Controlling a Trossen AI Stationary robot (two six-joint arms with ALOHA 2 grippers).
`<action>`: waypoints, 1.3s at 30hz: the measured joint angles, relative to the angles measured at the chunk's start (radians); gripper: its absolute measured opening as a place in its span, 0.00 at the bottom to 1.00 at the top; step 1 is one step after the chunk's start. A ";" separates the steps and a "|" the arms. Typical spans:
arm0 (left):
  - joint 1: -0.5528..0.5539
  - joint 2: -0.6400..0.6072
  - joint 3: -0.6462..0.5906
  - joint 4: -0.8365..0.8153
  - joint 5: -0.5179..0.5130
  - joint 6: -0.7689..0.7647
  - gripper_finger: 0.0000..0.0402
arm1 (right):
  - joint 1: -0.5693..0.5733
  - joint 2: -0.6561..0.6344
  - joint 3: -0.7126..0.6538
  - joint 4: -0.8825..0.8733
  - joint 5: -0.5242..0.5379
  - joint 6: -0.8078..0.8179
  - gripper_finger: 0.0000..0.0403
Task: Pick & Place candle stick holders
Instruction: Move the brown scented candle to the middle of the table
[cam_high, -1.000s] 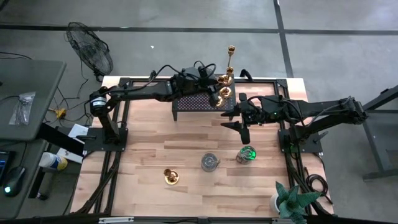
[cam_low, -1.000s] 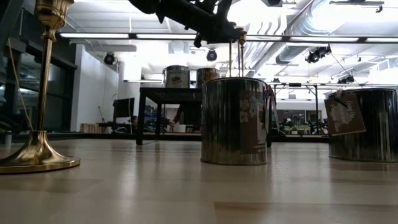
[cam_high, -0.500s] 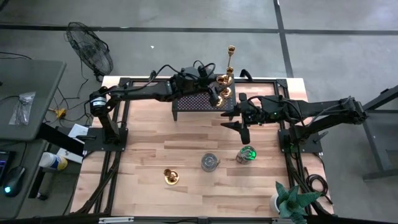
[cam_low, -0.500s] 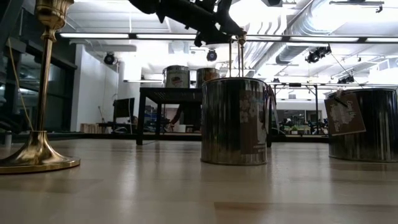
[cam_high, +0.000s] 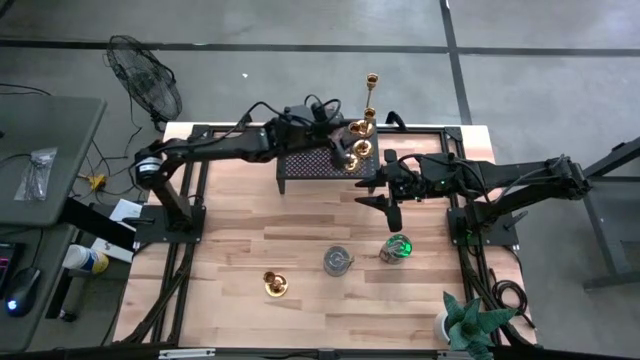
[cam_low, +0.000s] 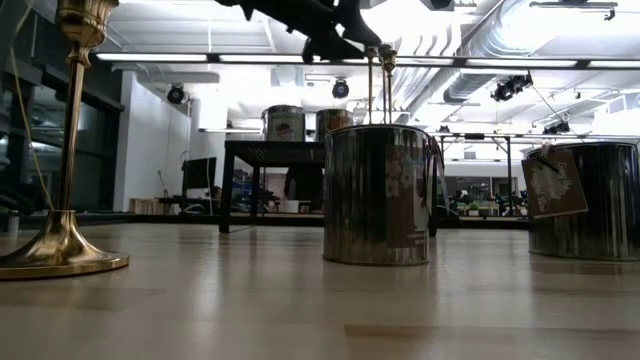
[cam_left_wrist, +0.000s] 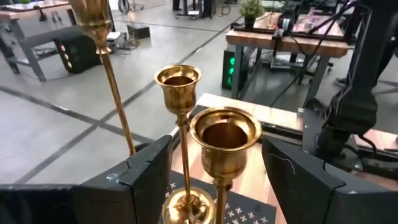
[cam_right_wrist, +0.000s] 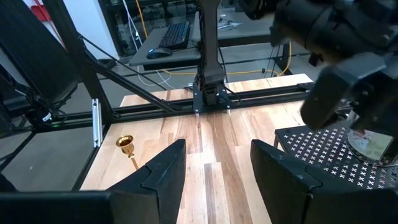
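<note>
My left hand (cam_left_wrist: 217, 180) is now released, backing off the brass candlestick (cam_left_wrist: 225, 144) just set on the stand (cam_high: 318, 163) (far table edge); placement done.

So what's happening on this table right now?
The left gripper stands open around a brass candlestick on the black perforated stand at the table's far edge, beside two more brass candlesticks; nothing is gripped. The right gripper is open and empty, waiting just right of the stand. One brass candlestick and two silvery cups sit on the near table.
</note>
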 joint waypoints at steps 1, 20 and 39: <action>-0.002 -0.007 0.000 -0.012 -0.001 0.002 0.61 | 0.000 0.000 0.000 0.000 0.000 0.000 0.43; -0.047 -0.501 -0.460 -0.114 0.009 -0.009 0.61 | 0.000 0.000 0.000 -0.001 0.000 0.000 0.43; -0.148 -1.083 -0.936 -0.278 0.023 -0.173 0.61 | 0.000 0.000 0.000 0.000 0.000 0.000 0.43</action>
